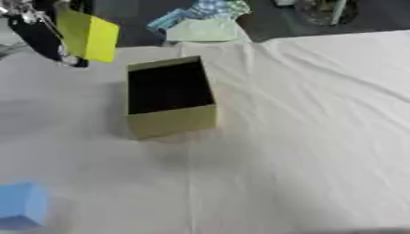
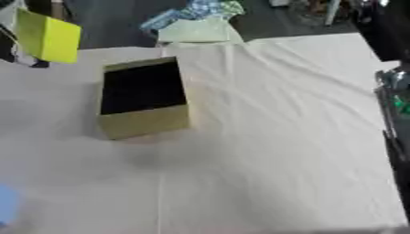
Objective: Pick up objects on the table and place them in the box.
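My left hand [image 1: 38, 34] is raised at the upper left, shut on a yellow-green block [image 1: 88, 35] that hangs in the air. The block is up and to the left of the box, not over its opening. The olive box [image 1: 171, 119] stands open-topped on the white cloth left of centre, and its dark inside shows nothing. A light blue block [image 1: 21, 205] lies at the lower left near the front edge. At the right edge of the right eye view part of my right hand [image 2: 394, 87] shows, black and silver, beside the table.
A white wrinkled cloth [image 1: 304, 137] covers the table. Beyond the far edge lie a pale green and blue patterned bundle [image 1: 200, 20] and dark floor. Some clutter stands at the upper right past the table.
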